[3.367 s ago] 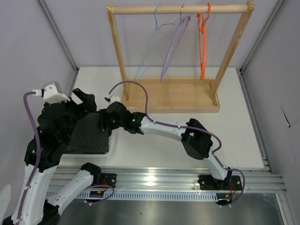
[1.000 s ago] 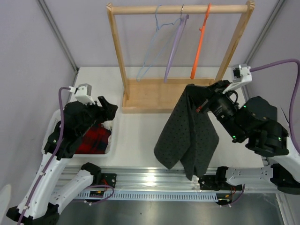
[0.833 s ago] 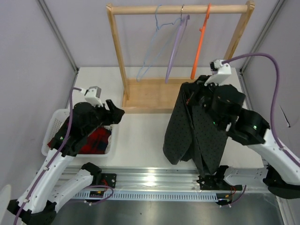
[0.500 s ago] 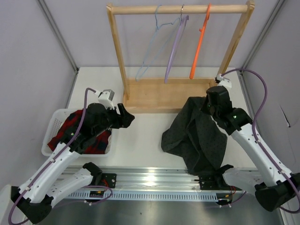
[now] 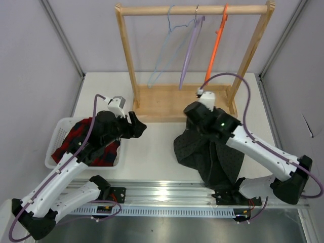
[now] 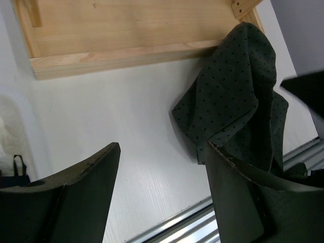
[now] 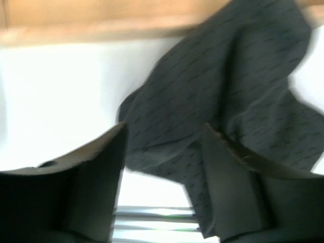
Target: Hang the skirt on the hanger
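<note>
white table bears the heaped skirt; left gripper and right gripper both gape empty.

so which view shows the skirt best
Left wrist: the skirt lies crumpled on the table, sharp, dots clear, little covered. Top external has the right arm crossing over it; right wrist shows it close but blurred.
</note>
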You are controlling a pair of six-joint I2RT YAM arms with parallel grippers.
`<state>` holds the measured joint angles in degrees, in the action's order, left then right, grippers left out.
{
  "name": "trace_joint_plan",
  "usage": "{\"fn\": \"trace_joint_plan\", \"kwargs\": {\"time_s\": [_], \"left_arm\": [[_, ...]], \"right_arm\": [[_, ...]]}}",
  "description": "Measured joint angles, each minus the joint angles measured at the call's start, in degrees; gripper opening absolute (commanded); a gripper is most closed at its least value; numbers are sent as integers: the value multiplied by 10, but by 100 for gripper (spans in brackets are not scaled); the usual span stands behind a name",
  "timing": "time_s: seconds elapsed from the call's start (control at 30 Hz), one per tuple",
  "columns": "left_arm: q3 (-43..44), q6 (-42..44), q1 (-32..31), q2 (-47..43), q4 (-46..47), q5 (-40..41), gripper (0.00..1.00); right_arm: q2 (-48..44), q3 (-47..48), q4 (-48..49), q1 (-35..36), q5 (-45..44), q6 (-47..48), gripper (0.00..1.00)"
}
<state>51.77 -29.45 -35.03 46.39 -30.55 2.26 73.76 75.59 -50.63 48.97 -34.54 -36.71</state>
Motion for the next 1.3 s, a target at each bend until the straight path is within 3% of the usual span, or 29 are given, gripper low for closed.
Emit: {"fn": "trace_joint_plan", "kwargs": {"time_s": [0.07,0.2,0.37,0.47,0.7,1.3], "left_arm": [[24,2,0,3,-21,18,73],[99,10,7,3,-46,60,74],[161,15,18,-3,-48,79,75],[179,15,18,-4,-48,79,75],[181,15,18,-7,-60,79,75],[164,21,19,-12,-64,65,75]], "right_arm": [[32,11,-23,70,-24,-29,52],[109,14,-64,160,-52,-75,52],[206,38,-94,224,-62,-85,57],[285,105,-123,246,-82,-83,57],[391,148,-176,261,-108,-82,55],[491,155,-218,258,-178,-59,54]]}}
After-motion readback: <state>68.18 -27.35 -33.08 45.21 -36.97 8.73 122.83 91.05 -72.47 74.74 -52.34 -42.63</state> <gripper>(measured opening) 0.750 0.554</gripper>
